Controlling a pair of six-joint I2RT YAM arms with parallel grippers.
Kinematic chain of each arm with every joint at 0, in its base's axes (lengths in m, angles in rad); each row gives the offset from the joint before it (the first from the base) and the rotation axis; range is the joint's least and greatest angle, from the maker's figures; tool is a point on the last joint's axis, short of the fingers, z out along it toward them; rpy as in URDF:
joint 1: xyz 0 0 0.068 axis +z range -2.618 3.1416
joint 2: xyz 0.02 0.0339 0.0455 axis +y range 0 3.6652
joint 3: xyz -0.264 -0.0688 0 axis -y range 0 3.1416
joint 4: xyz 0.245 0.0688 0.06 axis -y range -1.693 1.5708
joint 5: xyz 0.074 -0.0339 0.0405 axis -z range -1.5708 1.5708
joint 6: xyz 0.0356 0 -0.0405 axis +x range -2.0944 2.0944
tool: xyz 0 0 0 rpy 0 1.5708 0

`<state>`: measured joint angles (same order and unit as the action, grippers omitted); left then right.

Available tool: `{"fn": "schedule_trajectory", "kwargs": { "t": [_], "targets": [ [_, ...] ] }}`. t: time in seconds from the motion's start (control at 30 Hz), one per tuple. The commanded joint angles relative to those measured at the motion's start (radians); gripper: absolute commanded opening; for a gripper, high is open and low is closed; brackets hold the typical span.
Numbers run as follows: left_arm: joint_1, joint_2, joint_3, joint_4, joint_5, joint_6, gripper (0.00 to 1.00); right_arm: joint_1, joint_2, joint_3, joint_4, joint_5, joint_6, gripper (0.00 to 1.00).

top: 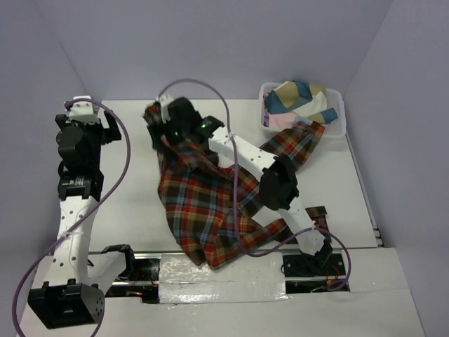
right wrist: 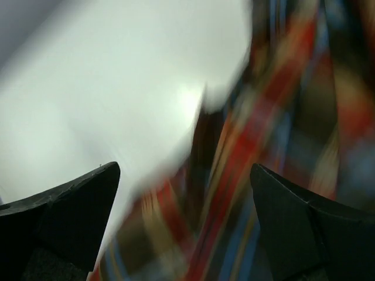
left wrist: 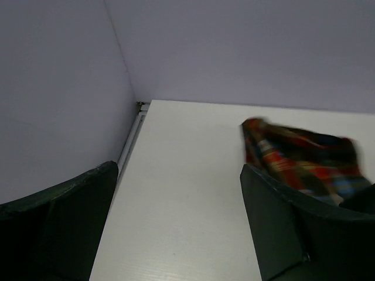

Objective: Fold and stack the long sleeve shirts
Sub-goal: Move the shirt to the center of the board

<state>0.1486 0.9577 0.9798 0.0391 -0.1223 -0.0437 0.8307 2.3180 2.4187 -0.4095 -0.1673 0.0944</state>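
Left claw [left wrist: 179,167] and right claw [right wrist: 183,170] gape, released; the right arm [top: 245,154] crosses the plaid shirt [top: 203,203]; pulling back could drag it askew.

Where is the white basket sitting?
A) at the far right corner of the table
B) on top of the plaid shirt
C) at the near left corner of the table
A: the top view shows the white basket at the far right corner of the table, with a sleeve of the plaid shirt stretching up toward it.
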Motion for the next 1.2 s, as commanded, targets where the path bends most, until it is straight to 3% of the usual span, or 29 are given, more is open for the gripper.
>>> {"fn": "schedule_trajectory", "kwargs": {
  "t": [0.0, 0.07, 0.13, 0.2, 0.27, 0.3, 0.33, 0.37, 0.43, 0.5, 0.57, 0.73, 0.93, 1.07, 1.17],
  "targets": [
    [-0.043, -0.063, -0.062, -0.072, 0.074, 0.134, 0.99, -0.005, -0.247, -0.155, -0.149, 0.096, 0.11, 1.0],
    [-0.073, -0.083, -0.09, -0.108, 0.189, 0.264, 0.99, -0.008, -0.414, -0.369, -0.138, 0.203, 0.097, 1.0],
    [-0.104, -0.071, -0.125, -0.191, 0.344, 0.414, 0.99, -0.008, -0.585, -0.606, -0.108, 0.227, 0.093, 1.0],
    [-0.141, -0.044, -0.139, -0.261, 0.392, 0.476, 0.99, -0.01, -0.696, -0.766, -0.077, 0.227, 0.116, 0.99],
    [-0.21, 0.022, -0.142, -0.327, 0.404, 0.536, 0.99, -0.008, -0.848, -0.988, -0.071, 0.218, 0.152, 0.71],
    [-0.228, 0.048, -0.139, -0.346, 0.4, 0.553, 0.99, -0.01, -0.891, -1.06, -0.075, 0.21, 0.206, 0.36],
    [-0.25, 0.074, -0.136, -0.346, 0.389, 0.562, 0.99, -0.008, -0.972, -1.123, -0.084, 0.215, 0.243, 0.21],
    [-0.288, 0.123, -0.135, -0.338, 0.385, 0.58, 0.99, -0.01, -1.011, -1.244, -0.097, 0.219, 0.28, 0.15],
    [-0.335, 0.192, -0.125, -0.308, 0.371, 0.669, 0.99, -0.01, -1.121, -1.419, -0.115, 0.224, 0.39, 0.35],
    [-0.441, 0.248, -0.107, -0.297, 0.33, 0.766, 0.99, -0.012, -1.184, -1.519, -0.156, 0.261, 0.532, 0.75],
    [-0.545, 0.352, -0.067, -0.271, 0.244, 0.841, 1.0, -0.019, -1.269, -1.625, -0.242, 0.32, 0.704, 0.87],
    [-0.668, 0.548, 0.037, -0.234, 0.201, 0.812, 0.99, -0.028, -1.497, -1.776, -0.423, 0.397, 1.034, 0.96],
    [-0.676, 0.661, -0.013, -0.087, 0.064, 0.82, 0.98, -0.033, -1.622, -1.935, -0.407, 0.356, 1.168, 0.99],
    [-0.675, 0.722, 0.019, -0.05, 0.0, 0.792, 0.72, -0.091, -1.544, -1.985, -0.273, 0.353, 1.151, 1.0],
    [-0.673, 0.736, 0.028, -0.032, -0.011, 0.805, 0.62, -0.148, -1.464, -1.971, -0.258, 0.383, 1.14, 1.0]
  ]
}}
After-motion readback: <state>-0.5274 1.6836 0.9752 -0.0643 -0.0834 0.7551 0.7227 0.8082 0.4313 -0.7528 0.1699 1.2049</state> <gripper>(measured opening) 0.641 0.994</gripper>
